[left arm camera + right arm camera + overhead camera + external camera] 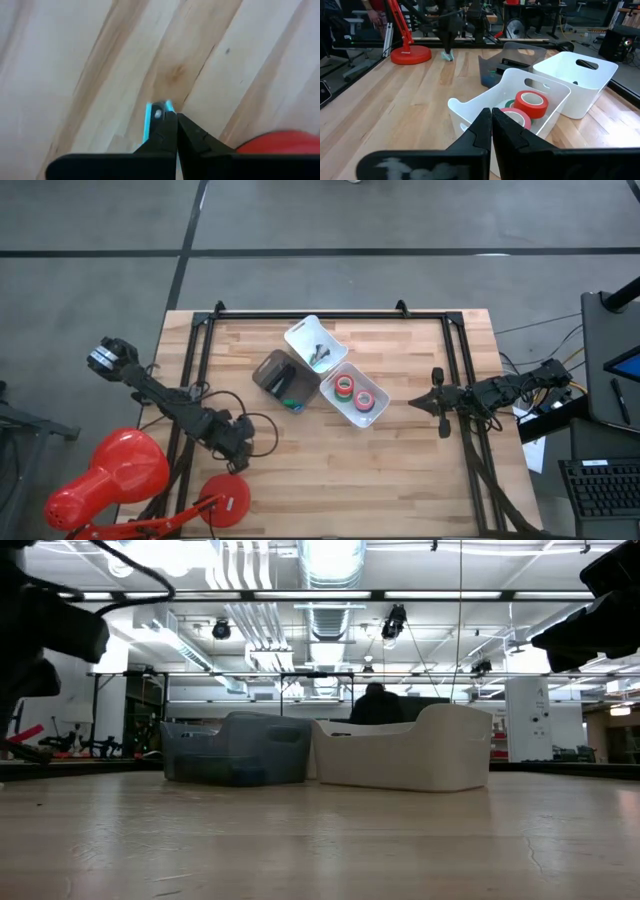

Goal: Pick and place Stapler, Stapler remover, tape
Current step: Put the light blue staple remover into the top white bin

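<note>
Three bins stand mid-table: a grey bin [282,377] with the black stapler [517,63] inside, a white bin [372,416] holding red, green and pink tape rolls [530,103], and a second white bin [302,333] on the far side. My left gripper [238,463] is at the near left, pointing down. It is shut and empty, above a small light-blue thing with a metal middle [158,113], apparently the stapler remover. My right gripper [491,120] is shut and holds nothing. It hangs right of the bins [440,402], pointing at them. My left gripper is over the light-blue thing, pointing down at the wood. Only the thing's end [149,117] shows past the fingertips, blue on both sides of a metal piece. It rests on the table.
A red desk lamp [110,475] with a round base [228,498] stands at the near-left corner, close to my left gripper. A black frame [330,312] runs along the table's far edge. Bare wood lies in front of the bins [320,830]. A person sits beyond the table [378,705].
</note>
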